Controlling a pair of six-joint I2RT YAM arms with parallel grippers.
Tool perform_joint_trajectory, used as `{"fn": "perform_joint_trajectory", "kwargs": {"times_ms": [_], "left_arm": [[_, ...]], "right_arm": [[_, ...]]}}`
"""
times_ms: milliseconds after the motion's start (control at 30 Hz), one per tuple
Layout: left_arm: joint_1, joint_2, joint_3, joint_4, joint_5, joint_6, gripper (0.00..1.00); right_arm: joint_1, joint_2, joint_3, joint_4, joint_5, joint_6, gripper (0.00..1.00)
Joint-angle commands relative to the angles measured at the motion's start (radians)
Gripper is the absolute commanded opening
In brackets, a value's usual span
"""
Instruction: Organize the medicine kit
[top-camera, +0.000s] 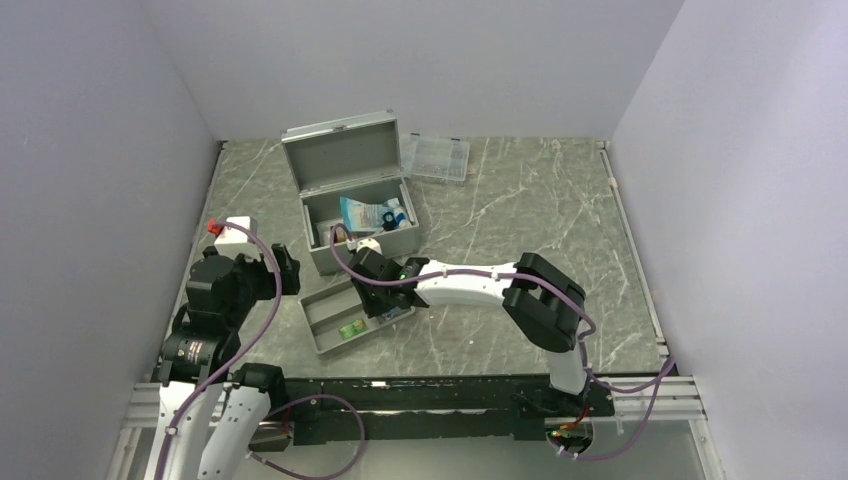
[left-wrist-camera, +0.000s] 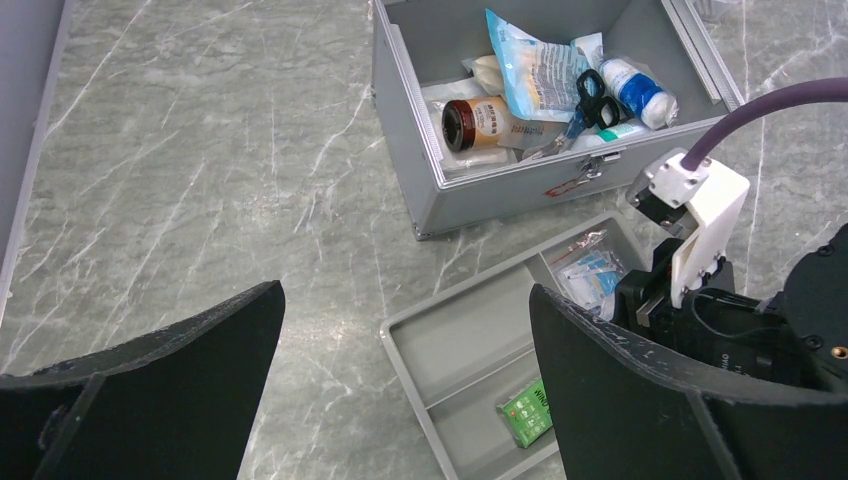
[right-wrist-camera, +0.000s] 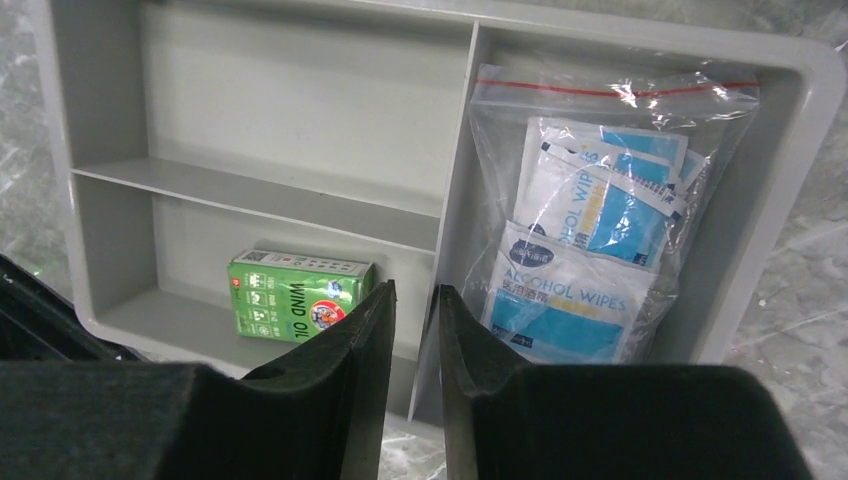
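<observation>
Right claw (right-wrist-camera: 413, 300): fingers nearly together over the shallow grey tray (right-wrist-camera: 300, 120), one on each side of its upright divider wall; cannot tell whether the pads press on it, nothing else between them. Just left of the claw, in the nearest small compartment, a green box (right-wrist-camera: 300, 295) lies flat. Just right, a clear zip bag of alcohol wipes (right-wrist-camera: 590, 250) fills the long compartment. Beyond the claw, just past the tray, the medicine kit (left-wrist-camera: 500, 200) sits on the tabletop (left-wrist-camera: 200, 150), its lid (top-camera: 342, 160) standing up at the back, with a brown bottle (left-wrist-camera: 480, 122), scissors (left-wrist-camera: 598, 98) and soft packets loose inside. Judgement: metal box, stiff, fairly heavy when loaded, smooth walls likely slippery. Best hold is a wall rim, one finger inside and one outside, or the lid's free edge for shutting; avoid tilting, the contents would slide. Further left, the left claw (left-wrist-camera: 405, 295) hangs spread wide and empty. Furthest, behind the kit, lies a flat clear case (top-camera: 437, 158).
</observation>
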Motion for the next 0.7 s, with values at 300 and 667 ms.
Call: {"fn": "perform_joint_trajectory", "kwargs": {"times_ms": [300, 667], "left_arm": [[0.0, -0.018, -0.002, 0.031, -0.002, -0.004, 0.99], [0.001, -0.034, -0.004, 0.033, 0.0, -0.003, 0.99]], "right_arm": [[0.011, 0.044, 0.104, -0.055, 0.043, 0.017, 0.13], [0.026, 0.108, 0.177, -0.144, 0.092, 0.021, 0.17]]}}
